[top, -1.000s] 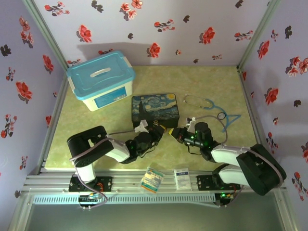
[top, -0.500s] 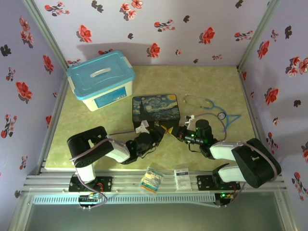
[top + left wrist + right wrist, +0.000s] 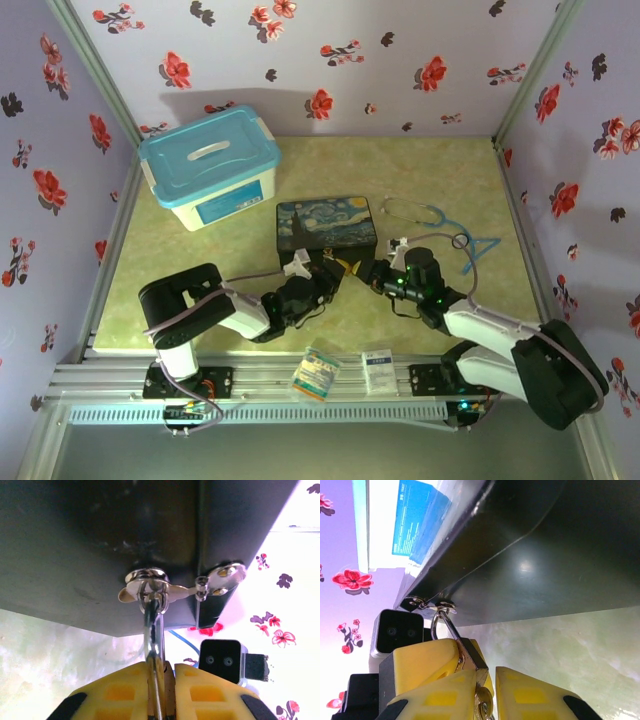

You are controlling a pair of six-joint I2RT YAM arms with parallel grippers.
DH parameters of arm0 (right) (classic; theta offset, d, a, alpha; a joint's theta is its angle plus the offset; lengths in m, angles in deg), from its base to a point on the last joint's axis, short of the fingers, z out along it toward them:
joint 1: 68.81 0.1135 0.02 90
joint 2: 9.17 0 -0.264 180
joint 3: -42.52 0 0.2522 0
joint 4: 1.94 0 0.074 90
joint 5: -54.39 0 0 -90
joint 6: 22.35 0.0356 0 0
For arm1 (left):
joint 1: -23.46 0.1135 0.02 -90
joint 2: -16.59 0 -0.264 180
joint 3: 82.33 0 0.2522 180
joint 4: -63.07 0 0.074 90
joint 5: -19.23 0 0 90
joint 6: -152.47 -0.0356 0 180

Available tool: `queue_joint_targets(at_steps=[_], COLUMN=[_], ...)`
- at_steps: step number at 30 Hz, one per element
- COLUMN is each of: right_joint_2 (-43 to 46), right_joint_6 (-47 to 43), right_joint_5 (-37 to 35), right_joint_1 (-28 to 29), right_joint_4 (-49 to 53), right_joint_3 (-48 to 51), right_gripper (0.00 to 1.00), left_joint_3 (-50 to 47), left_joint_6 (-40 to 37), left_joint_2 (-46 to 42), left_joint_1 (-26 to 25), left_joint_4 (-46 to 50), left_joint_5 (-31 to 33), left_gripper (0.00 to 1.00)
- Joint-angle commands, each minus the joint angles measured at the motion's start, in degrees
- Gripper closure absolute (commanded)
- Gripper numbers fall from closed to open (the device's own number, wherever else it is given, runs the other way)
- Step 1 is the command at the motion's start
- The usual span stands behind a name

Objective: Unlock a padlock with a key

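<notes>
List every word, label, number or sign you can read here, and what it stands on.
Blue label on the storage bin: white print, too blurred to read.
Colourful packet and white packet on the near rail: print too small to read.
No text can be quoted.

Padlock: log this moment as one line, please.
left gripper: shut on padlock | padlock: shackle through clasp of painted box | right gripper: at padlock base, grip unclear

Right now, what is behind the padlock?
Behind the padlock is the dark wall of the box, with the clasp that holds its shackle. Yellow fingers cover the padlock's sides and bottom, so the keyhole is hidden.
</notes>
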Motion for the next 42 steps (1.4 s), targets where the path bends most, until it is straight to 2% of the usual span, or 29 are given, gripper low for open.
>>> queue_joint_targets(at_steps=[1, 8, 13, 17, 21, 27, 38, 42], right_joint_2=[2.12, 4.19, 6.59, 9.6, 13.18, 15.72, 9.2, 8.81], right_joint_6=[-1.38, 1.98, 1.98, 2.24, 2.42, 2.67, 3.81, 2.39], right_joint_5=[-2.79, 0.71, 1.59, 1.45, 0.49, -0.01, -0.38, -1.19], right_joint_1=[0.38, 0.49, 0.75, 1.0, 1.02, 1.02, 2.86, 2.86], right_joint_4=[4.34, -0.26, 1.99, 3.8, 6.07, 6.83, -1.79, -0.58], right_joint_3=[-0.21, 3.17, 3.89, 5.33, 6.51, 7.05, 5.65, 3.59], right_gripper=[0.82, 0.8, 0.83, 0.76, 0.75, 0.82, 0.95, 0.96], left_joint_3=[-0.79, -0.8, -0.9, -0.79, -0.68, 0.0, 0.56, 0.6], left_joint_6=[-1.97, -2.45, -2.58, -2.76, -2.5, -2.58, -2.11, -1.07], left_joint_2=[-1.15, -0.79, -0.8, -0.38, 0.11, 0.44, 0.96, 2.01], left_joint_1=[-1.76, -1.24, -0.72, -0.35, -0.27, -0.31, -1.01, -2.4], left_joint_4=[-6.33, -6.33, -6.24, -6.24, -6.32, -6.31, -6.26, -6.54], left_joint_5=[-4.13, -4.17, -4.06, -4.06, -3.98, -4.43, -4.85, -4.18], left_gripper=[1.0, 1.0, 1.0, 1.0, 1.0, 1.0, 1.0, 1.0])
